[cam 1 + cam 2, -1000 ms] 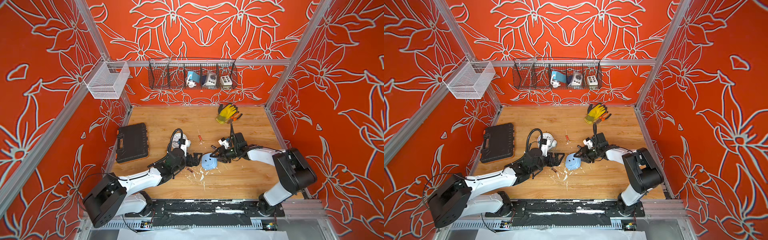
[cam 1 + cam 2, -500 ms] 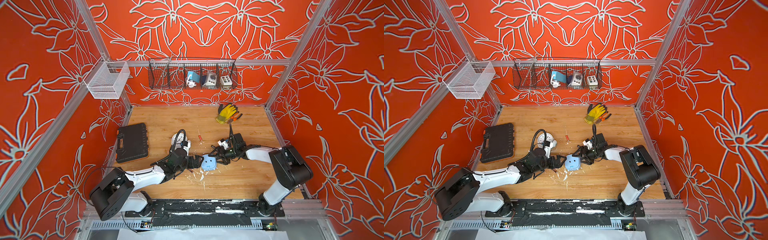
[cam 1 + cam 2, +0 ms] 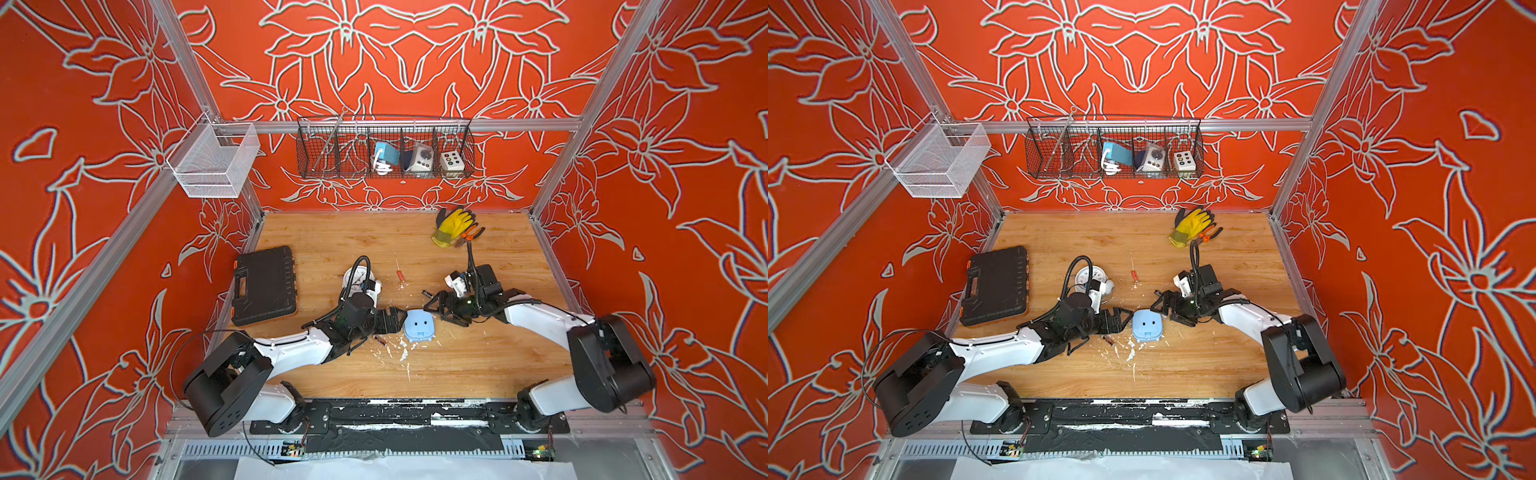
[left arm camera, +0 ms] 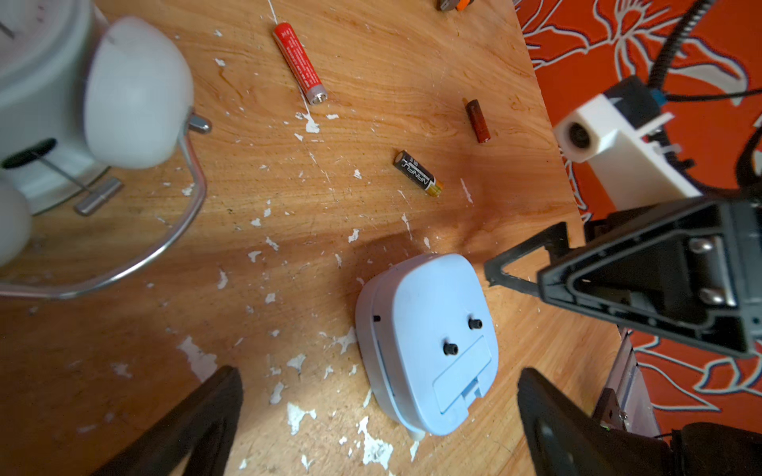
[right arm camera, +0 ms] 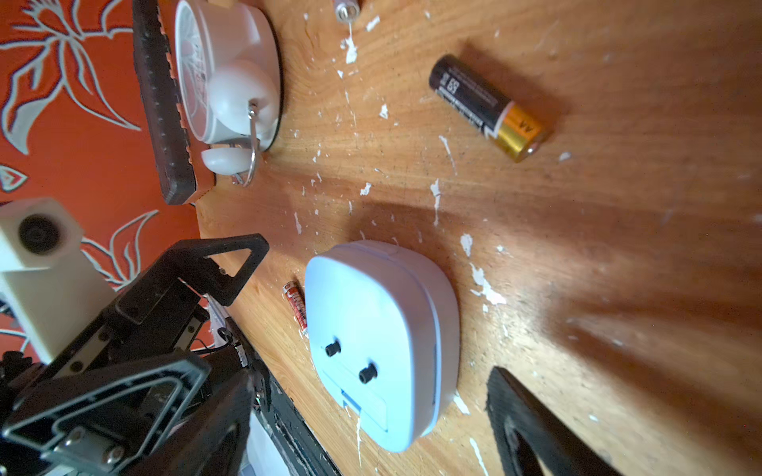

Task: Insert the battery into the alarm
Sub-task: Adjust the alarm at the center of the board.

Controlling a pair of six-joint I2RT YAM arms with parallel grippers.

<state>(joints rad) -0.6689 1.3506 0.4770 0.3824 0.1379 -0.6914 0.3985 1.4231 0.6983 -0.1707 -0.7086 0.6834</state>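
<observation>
Both claws are gaping wide and holding nothing. The left gripper is hanging just at one side of the blue alarm and the right gripper just at the other. The alarm is lying back-up on the table between them, its cover looking shut and facing the robot's base. The black battery is lying loose just behind the right gripper, slanting across the boards, so I'd judge the right arm is sitting nearer to it.
</observation>
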